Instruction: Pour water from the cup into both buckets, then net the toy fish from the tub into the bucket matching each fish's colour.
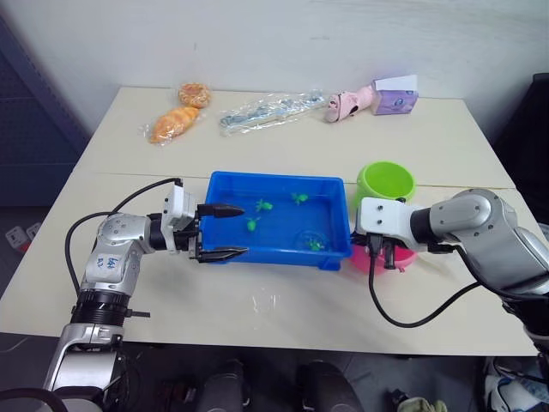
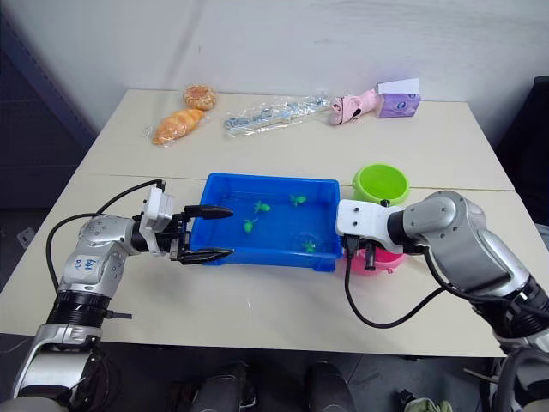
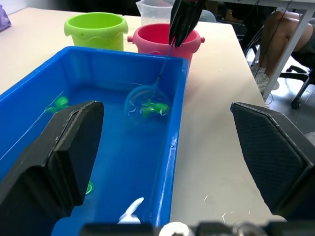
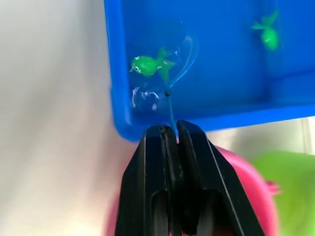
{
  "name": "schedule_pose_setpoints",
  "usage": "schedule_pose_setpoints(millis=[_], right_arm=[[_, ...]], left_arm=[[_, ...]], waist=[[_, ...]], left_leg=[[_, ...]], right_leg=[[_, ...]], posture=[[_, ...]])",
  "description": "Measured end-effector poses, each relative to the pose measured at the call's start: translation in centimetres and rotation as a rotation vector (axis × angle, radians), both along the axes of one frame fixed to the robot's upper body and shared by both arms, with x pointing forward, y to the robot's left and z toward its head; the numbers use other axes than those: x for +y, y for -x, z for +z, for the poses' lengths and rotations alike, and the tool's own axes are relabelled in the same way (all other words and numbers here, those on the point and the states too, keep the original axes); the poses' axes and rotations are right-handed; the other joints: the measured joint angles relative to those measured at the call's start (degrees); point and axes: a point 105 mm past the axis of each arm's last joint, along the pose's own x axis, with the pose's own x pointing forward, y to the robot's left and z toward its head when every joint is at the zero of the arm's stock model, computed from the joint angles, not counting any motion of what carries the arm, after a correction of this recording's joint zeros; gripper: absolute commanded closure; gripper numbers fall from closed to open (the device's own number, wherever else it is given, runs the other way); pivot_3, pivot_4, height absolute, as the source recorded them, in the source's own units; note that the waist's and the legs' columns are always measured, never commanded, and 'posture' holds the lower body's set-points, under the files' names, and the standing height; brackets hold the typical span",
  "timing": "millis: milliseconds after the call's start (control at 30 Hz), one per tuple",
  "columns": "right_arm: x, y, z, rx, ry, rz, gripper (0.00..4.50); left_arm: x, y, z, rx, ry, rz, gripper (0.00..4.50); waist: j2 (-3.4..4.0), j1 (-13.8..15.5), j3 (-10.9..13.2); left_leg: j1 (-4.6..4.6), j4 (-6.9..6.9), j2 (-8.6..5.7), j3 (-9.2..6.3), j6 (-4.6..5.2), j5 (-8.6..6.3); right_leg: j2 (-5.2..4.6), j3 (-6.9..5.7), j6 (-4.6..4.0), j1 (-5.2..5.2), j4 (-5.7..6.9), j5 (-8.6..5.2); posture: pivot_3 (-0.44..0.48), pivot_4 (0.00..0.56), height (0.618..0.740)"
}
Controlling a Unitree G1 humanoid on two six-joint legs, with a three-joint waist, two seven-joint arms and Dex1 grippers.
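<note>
Right gripper (image 4: 172,129) pinches net (image 4: 170,61) handle, hoop under green fish (image 4: 147,64) at tub (image 1: 225,184) right end. Left gripper (image 1: 225,231) jaws wide, straddling tub's left-front corner, not touching it.

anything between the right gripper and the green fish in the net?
Just the net's thin handle, running from the right gripper to the hoop around the green fish, per the right wrist view.

tub (image 1: 225,190) blue | buckets (image 1: 385,181) lime grn, pink (image 3: 164,40) | fish (image 4: 147,65) grn
</note>
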Motion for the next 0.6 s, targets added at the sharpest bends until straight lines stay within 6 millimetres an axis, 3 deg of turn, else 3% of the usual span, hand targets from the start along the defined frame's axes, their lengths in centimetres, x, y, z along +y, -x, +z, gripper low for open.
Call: schedule_pose_setpoints(millis=[167, 600], right_arm=[[0.3, -0.1, 0.9, 0.100, -0.206, -0.114, 4.50], [-1.5, -0.2, 1.5, 0.286, -0.559, -0.358, 4.50]], left_arm=[[-0.1, 0.0, -0.1, 0.002, 0.006, 0.003, 0.04], [0.0, 0.0, 0.0, -0.003, 0.005, 0.003, 0.04]], waist=[[0.00, -0.05, 0.00], [0.00, -0.03, 0.00]], left_leg=[[0.01, -0.01, 0.01, -0.01, -0.01, 0.00], [0.00, -0.04, -0.01, 0.00, 0.02, -0.04]], right_leg=[[0.00, -0.01, 0.00, -0.01, 0.01, 0.00], [-0.01, 0.00, 0.00, -0.01, 0.00, 0.00]], posture=[[0.000, 0.150, 0.740], [0.000, 0.150, 0.740]])
